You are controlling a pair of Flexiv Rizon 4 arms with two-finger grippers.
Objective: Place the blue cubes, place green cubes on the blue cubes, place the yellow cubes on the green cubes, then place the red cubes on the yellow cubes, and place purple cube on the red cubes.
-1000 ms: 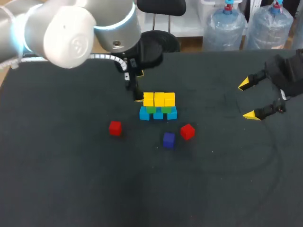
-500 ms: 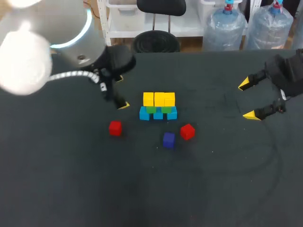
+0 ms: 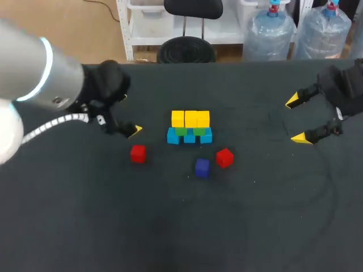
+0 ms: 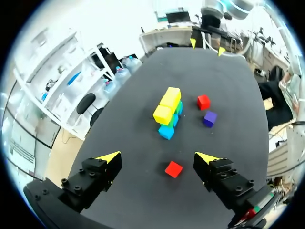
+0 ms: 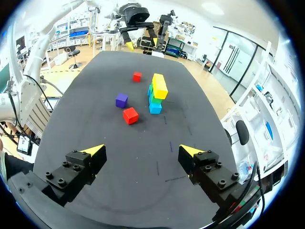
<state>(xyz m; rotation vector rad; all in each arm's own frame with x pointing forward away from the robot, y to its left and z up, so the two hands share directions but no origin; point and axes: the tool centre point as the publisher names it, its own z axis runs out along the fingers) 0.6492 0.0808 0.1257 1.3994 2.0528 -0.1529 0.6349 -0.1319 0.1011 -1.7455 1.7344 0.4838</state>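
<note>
A stack stands mid-table: a row of blue cubes (image 3: pixel 189 136), green cubes (image 3: pixel 190 131) on them, yellow cubes (image 3: pixel 190 119) on top. One red cube (image 3: pixel 138 153) lies to the stack's front left, another red cube (image 3: pixel 224 157) to its front right, and a purple cube (image 3: pixel 202 167) between them. My left gripper (image 3: pixel 127 115) hovers open just behind the left red cube. In the left wrist view that red cube (image 4: pixel 173 169) lies below the open left gripper (image 4: pixel 157 158), nearer one finger. My right gripper (image 3: pixel 298 119) is open at the far right, empty.
In the right wrist view the right gripper (image 5: pixel 141 151) looks over bare dark table (image 5: pixel 157 143) towards the nearer red cube (image 5: pixel 130 115), the purple cube (image 5: pixel 121 100) and the stack (image 5: pixel 157 93). Table edges lie far from the cubes.
My left arm has swung left from behind the stack towards the left red cube. The right arm and all cubes have stayed put.
</note>
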